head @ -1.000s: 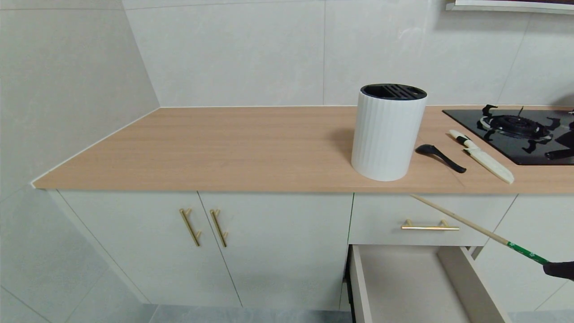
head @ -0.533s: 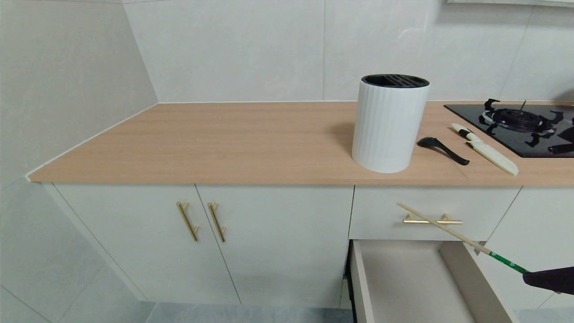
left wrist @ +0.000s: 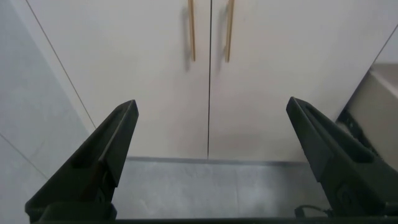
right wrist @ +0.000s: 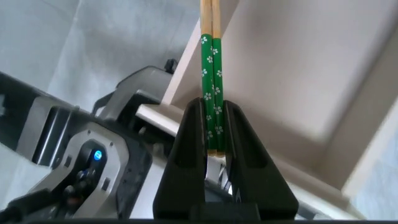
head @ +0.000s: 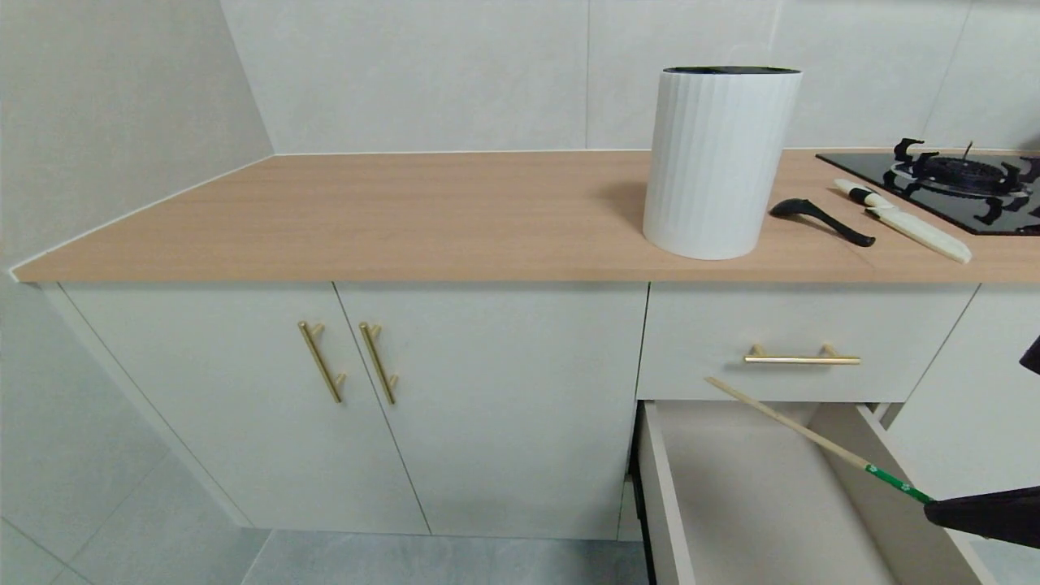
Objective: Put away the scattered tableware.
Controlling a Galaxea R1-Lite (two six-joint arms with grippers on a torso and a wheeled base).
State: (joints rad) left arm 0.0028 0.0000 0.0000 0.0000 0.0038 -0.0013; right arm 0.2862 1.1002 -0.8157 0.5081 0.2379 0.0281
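Right gripper pinches chopsticks by their green ends, over the open drawer. Judged light, stiff, slippery; an end hold may let them pivot.

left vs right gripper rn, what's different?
The left gripper is open and empty; the right gripper is shut on the chopsticks.
The left gripper faces the shut cupboard doors; the right gripper holds the chopsticks slanting over the open drawer.
Shared: both are black, with two fingers.
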